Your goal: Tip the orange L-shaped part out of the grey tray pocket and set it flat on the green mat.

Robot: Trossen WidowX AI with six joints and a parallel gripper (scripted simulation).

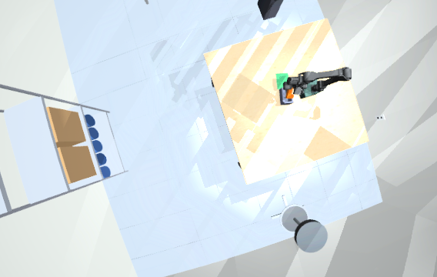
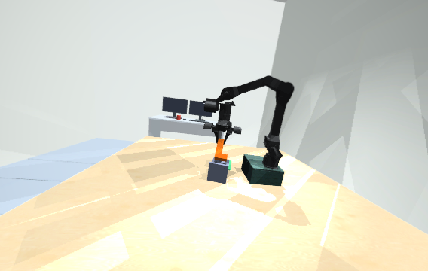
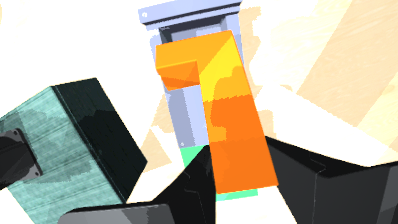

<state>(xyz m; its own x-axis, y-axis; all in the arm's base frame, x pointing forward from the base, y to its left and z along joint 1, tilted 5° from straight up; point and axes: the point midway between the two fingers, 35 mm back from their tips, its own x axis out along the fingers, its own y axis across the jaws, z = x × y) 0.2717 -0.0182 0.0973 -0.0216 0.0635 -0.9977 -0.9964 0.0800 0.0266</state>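
Note:
The orange L-shaped part (image 1: 289, 94) (image 2: 220, 150) (image 3: 232, 115) is out of its pocket and steeply tilted, L-shaped end down. My gripper (image 1: 289, 88) (image 2: 220, 139) (image 3: 235, 147) is shut on its upper, straight end, with one finger on each side. The L-shaped end is low over the grey tray (image 1: 286, 102) (image 2: 217, 173) (image 3: 192, 13); whether it touches the tray is hard to tell. Part of the pocket shows beneath it in the wrist view. The green mat (image 1: 281, 78) (image 2: 230, 165) (image 3: 189, 154) lies beside the tray, partly hidden by the part and fingers in the wrist view.
The arm stands on a dark green block (image 2: 263, 178) (image 3: 62, 145) close beside the tray. The wooden table (image 1: 303, 127) (image 2: 97, 211) carries strong light and shadow patches. A desk with two monitors (image 2: 175, 105) stands beyond the table.

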